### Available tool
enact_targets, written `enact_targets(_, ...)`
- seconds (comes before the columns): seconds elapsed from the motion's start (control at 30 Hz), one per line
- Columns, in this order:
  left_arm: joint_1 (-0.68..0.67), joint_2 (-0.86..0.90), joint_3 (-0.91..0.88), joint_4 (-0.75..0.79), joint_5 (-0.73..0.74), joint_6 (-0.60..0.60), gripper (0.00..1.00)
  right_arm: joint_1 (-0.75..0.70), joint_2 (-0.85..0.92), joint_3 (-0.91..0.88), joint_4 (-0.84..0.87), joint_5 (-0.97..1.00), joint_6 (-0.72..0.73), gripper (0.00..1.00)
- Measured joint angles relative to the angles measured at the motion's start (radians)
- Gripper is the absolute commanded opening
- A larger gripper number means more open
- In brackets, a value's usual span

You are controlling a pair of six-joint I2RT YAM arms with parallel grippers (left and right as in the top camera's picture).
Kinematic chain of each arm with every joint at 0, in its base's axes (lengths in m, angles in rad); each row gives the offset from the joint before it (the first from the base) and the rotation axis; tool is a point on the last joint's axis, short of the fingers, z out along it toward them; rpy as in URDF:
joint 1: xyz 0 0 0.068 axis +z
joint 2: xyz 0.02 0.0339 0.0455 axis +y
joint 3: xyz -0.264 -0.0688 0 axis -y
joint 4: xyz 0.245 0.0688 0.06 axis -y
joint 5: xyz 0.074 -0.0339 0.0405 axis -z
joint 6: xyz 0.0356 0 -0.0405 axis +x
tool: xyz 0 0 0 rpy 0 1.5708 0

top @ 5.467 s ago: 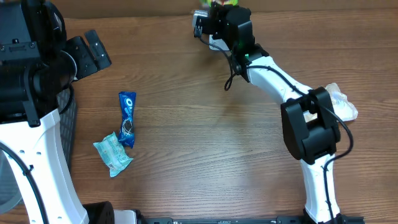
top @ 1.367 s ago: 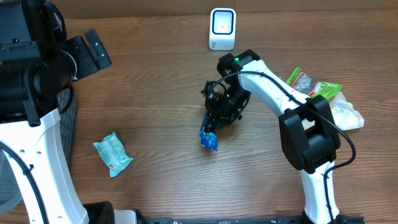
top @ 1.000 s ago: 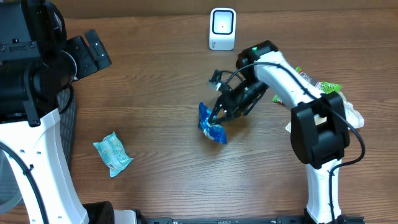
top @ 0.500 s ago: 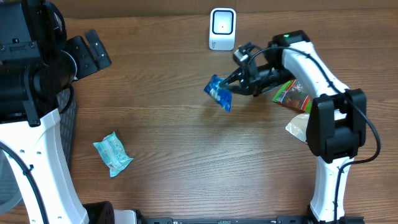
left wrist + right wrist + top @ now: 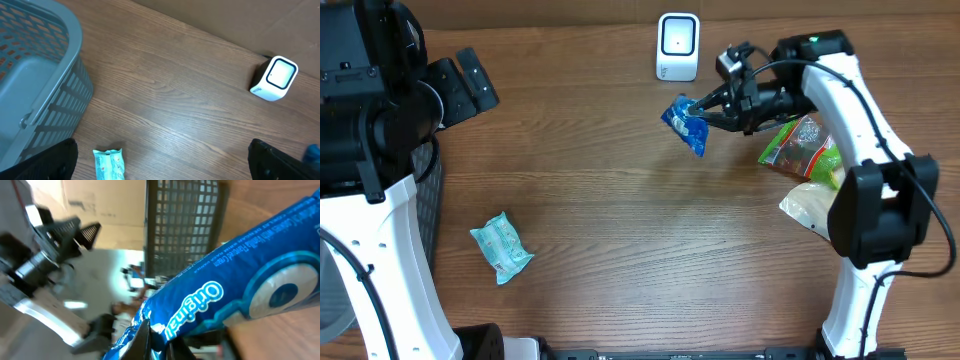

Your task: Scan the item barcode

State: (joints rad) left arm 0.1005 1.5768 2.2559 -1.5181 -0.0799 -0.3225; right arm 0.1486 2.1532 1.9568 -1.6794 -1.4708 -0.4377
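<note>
Above the table, right claw clamps blue cookie packet near scanner; left claw gapes empty.

Overhead looks straight down; left wrist slants across the table, sharing the scanner; right wrist hugs the packet

Our right arm reaches out leftward, jaws clamped shut; our left arm hangs back, jaws spread wide.

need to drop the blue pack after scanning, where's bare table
Widest bare wood lies mid-table, between the teal packet and the white pouch, in front of the scanner. Crowded at the right edge: green bag beside that pouch.
</note>
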Motion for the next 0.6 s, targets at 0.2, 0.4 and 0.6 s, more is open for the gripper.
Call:
enact_targets(0.2,0.000,0.000,0.000,0.000,0.000,0.000,1.00,0.069,-0.019,-0.013,0.086,0.109,-0.116,0.04)
enact_targets(0.4,0.000,0.000,0.000,0.000,0.000,0.000,1.00,0.237,-0.019,-0.124,0.438,0.055,-0.035,0.04)
enact_targets(0.6,0.000,0.000,0.000,0.000,0.000,0.000,1.00,0.350,-0.017,-0.315,0.991,0.048,0.416,0.04)
